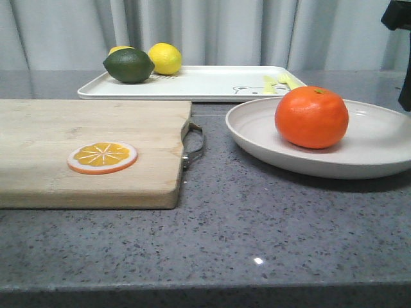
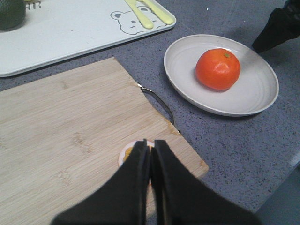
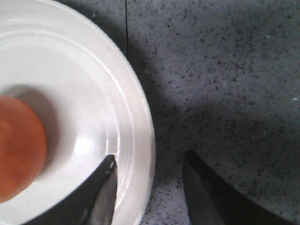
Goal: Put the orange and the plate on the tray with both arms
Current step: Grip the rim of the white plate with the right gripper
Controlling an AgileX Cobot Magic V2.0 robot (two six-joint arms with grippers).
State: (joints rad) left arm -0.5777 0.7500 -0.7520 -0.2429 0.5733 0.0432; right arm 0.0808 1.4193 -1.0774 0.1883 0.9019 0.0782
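Observation:
The orange [image 1: 311, 117] sits in the off-white plate [image 1: 257, 138] on the grey counter at the right. The white tray [image 1: 212, 82] with a bear drawing lies behind it. My right gripper [image 3: 149, 161] is open and straddles the plate's rim [image 3: 140, 140]: one finger is over the plate's inside, the other over the counter outside. The orange [image 3: 18, 150] is apart from the fingers. My left gripper [image 2: 150, 143] is shut and empty above the cutting board, over the orange slice. The left wrist view also shows the orange [image 2: 217, 69], the plate [image 2: 253, 93] and the tray [image 2: 84, 33].
A wooden cutting board [image 1: 77, 141] with a metal handle lies at the left and carries an orange slice [image 1: 103, 157]. A lime [image 1: 128, 65], a lemon [image 1: 165, 58] and yellow cutlery [image 1: 279, 82] lie on the tray. Curtains hang behind.

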